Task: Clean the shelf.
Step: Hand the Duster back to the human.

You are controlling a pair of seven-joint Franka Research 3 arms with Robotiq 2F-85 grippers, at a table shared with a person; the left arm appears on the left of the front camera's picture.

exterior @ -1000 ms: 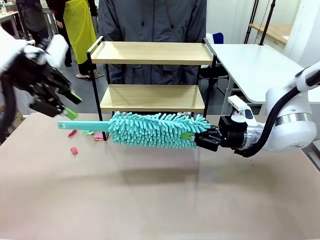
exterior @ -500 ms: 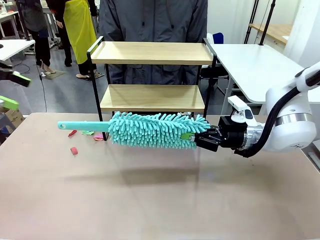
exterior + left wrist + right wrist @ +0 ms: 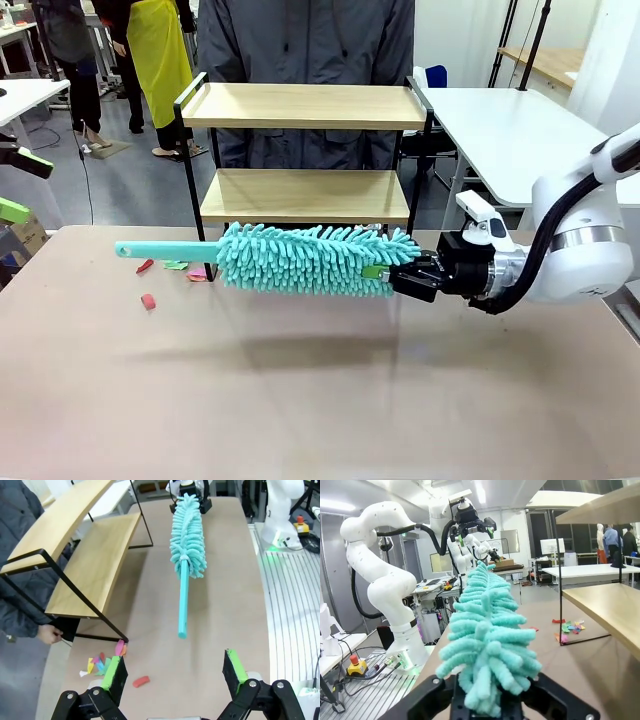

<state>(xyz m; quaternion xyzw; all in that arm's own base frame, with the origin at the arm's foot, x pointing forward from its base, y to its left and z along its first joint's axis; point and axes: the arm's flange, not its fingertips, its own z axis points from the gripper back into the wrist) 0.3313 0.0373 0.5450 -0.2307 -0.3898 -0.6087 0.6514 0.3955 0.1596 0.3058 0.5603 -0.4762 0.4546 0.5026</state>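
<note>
Shelf [image 3: 305, 195] stood at far bench edge: light boards, thin frame, judged rigid, easily tipped. Duster [image 3: 310, 260] clamped at fluffy end by right end effector [image 3: 398, 275]; soft, handle stiff, better held there. Left end effector [image 3: 174, 672] spread apart, nothing held.

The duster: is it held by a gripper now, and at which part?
The right gripper is shut on the duster, at the tip of its fluffy head, not the handle. The left gripper is open and holds nothing.
</note>
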